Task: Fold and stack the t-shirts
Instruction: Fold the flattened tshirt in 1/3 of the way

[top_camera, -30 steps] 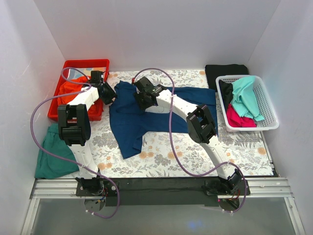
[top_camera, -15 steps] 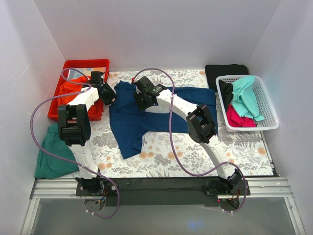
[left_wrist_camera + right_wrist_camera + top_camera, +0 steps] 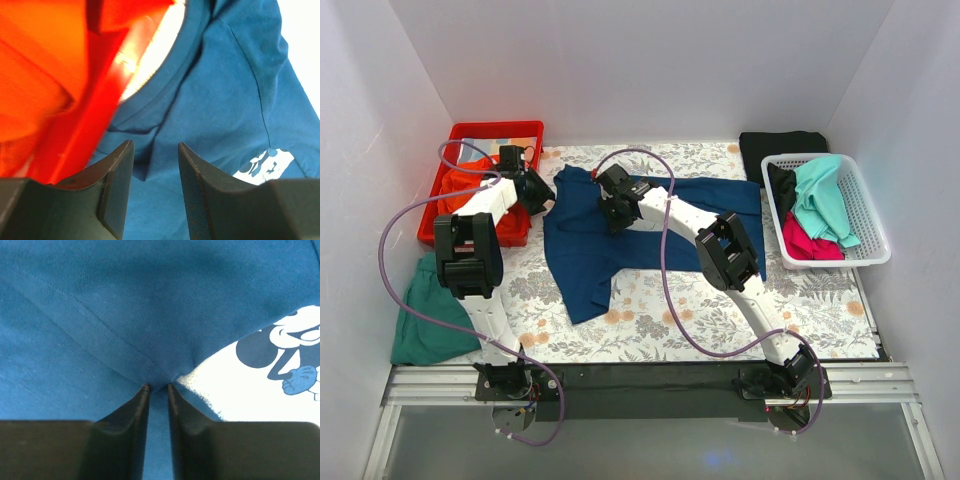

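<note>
The navy blue t-shirt [image 3: 590, 260] lies partly spread on the floral table, one side bunched toward the front. My left gripper [image 3: 540, 194] is at its left edge beside the red bin. In the left wrist view that gripper [image 3: 155, 146] is open over the navy cloth [image 3: 225, 100] near the collar, holding nothing. My right gripper [image 3: 615, 208] rests on the shirt's upper middle. In the right wrist view it [image 3: 157, 386] is shut on a pinched fold of navy cloth [image 3: 125, 305], next to the white chest mark [image 3: 240, 385].
A red bin [image 3: 525, 132] with orange cloth [image 3: 465, 182] stands at the back left. A green shirt [image 3: 425, 315] lies at the front left. A white basket [image 3: 870, 215] at the right holds turquoise, red-pink and black shirts. A black shirt [image 3: 775, 147] lies behind it.
The right gripper has shifted slightly toward the front. The right arm has stretched lower over the navy shirt. The shirt's outline is nearly the same.
</note>
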`<state>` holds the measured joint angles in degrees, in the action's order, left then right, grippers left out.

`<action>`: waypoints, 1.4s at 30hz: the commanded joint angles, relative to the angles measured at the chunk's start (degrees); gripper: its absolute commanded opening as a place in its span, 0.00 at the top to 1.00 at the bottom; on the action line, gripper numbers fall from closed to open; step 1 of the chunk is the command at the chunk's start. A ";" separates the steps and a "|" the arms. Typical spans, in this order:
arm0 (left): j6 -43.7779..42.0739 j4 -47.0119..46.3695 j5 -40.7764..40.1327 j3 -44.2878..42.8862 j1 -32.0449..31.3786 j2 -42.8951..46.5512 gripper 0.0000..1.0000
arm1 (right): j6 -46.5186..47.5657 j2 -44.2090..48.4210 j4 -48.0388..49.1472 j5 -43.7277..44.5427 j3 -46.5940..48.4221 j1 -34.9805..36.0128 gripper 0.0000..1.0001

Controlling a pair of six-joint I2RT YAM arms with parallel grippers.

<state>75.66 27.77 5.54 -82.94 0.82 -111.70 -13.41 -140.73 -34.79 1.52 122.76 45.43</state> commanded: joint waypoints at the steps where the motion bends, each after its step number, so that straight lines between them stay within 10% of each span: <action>1: -0.07 -0.87 0.08 0.49 0.94 4.65 0.60 | -0.21 0.27 0.33 -0.12 -0.24 -0.17 0.78; 20: -0.07 -0.79 0.26 0.49 1.03 4.03 0.60 | -0.48 7.04 0.07 -0.02 1.34 0.54 0.99; 42: -0.16 -0.96 0.26 0.58 1.11 3.68 0.60 | -1.88 12.05 -0.11 -2.93 -10.08 1.59 0.97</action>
<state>75.70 27.73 5.58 -82.91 1.83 -111.63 -14.70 -131.96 -34.59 -1.30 113.75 46.59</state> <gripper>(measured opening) 0.399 0.020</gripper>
